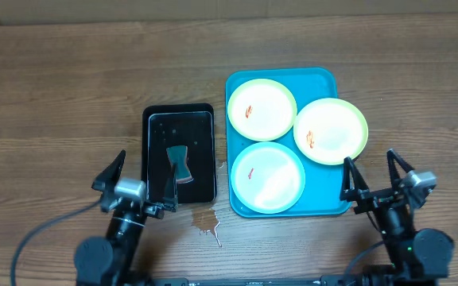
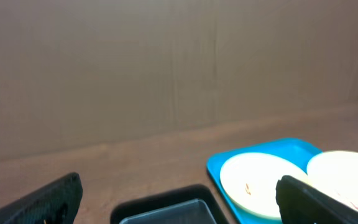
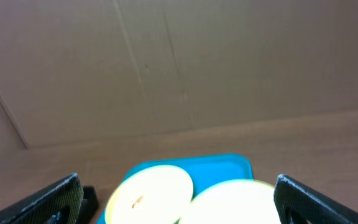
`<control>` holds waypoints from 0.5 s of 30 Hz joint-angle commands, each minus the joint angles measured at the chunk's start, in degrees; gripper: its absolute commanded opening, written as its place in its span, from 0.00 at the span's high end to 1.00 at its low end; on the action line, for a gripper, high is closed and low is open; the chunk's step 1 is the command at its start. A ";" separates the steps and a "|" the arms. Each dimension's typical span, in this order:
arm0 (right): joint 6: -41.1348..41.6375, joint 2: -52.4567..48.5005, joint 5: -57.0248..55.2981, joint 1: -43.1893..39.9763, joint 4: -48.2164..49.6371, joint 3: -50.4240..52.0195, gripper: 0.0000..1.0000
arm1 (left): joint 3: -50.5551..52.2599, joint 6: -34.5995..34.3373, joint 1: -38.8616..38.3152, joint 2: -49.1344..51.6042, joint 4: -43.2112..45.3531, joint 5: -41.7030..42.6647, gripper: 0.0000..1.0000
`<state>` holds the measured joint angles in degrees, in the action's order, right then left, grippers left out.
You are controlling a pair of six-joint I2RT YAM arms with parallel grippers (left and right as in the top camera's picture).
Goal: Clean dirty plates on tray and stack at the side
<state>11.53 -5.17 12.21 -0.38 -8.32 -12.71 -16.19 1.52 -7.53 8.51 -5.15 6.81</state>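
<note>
Two pale yellow-green plates and one pale aqua plate with red-orange smears lie on the turquoise tray [image 1: 324, 75]: one at the back left [image 1: 261, 110], one at the right overhanging the tray's edge [image 1: 331, 131], one at the front [image 1: 268, 177]. My left gripper [image 1: 133, 176] is open and empty at the front left, beside the black tray. My right gripper [image 1: 378, 171] is open and empty at the front right of the turquoise tray. In the left wrist view the back plate [image 2: 260, 177] and tray [image 2: 278, 147] show. In the right wrist view two plates [image 3: 149, 190] [image 3: 235, 202] show on the tray [image 3: 222, 165].
A smaller black tray [image 1: 203, 151] left of the turquoise one holds a clear lid and a dark teal sponge [image 1: 180, 163]. A small brown spill [image 1: 206, 220] lies on the wooden table in front of it. A cardboard wall stands behind the table.
</note>
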 commanded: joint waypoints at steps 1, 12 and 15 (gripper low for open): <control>-1.33 -8.28 0.96 -0.24 -5.81 -11.74 0.00 | -13.31 0.59 0.11 11.13 -8.33 1.64 0.00; -3.17 -48.98 0.83 -0.24 -43.43 -54.07 0.00 | -55.49 -5.84 0.09 50.34 -40.52 12.76 0.00; -0.04 -56.37 4.31 -0.24 -47.10 -58.97 0.00 | -62.49 -5.81 0.09 57.61 -47.78 12.72 0.00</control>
<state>9.34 -55.81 13.30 -0.38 -53.28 -66.87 -72.38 -2.70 -7.51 60.64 -48.75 16.49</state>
